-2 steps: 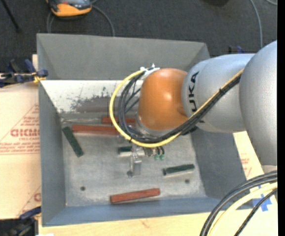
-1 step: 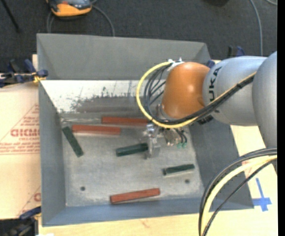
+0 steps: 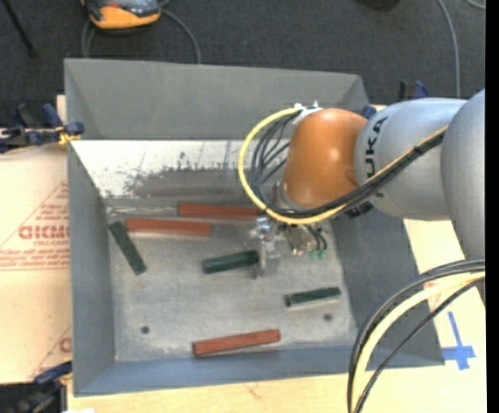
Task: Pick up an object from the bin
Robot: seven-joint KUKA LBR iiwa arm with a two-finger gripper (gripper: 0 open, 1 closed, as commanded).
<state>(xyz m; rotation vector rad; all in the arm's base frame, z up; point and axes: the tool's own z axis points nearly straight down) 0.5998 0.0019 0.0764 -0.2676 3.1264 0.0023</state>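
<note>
Camera view from above: gripper (image 3: pixel 267 252) sits at the right end of a dark green bar (image 3: pixel 229 264) in mid bin (image 3: pixel 90 256); the bar's long axis runs left from it, and whether the gripper is open or closed cannot be told

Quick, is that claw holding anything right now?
Gripper: cannot be told. It sits at the right end of the middle dark green bar.

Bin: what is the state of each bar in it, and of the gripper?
Gripper: low, at middle green bar's right end.
Middle green bar: flat on the floor.
Left green bar: flat, slanted.
Right green bar: flat, alone.
Back red bar: flat.
Second red bar: flat, beside it.
Front red bar: flat.
</note>
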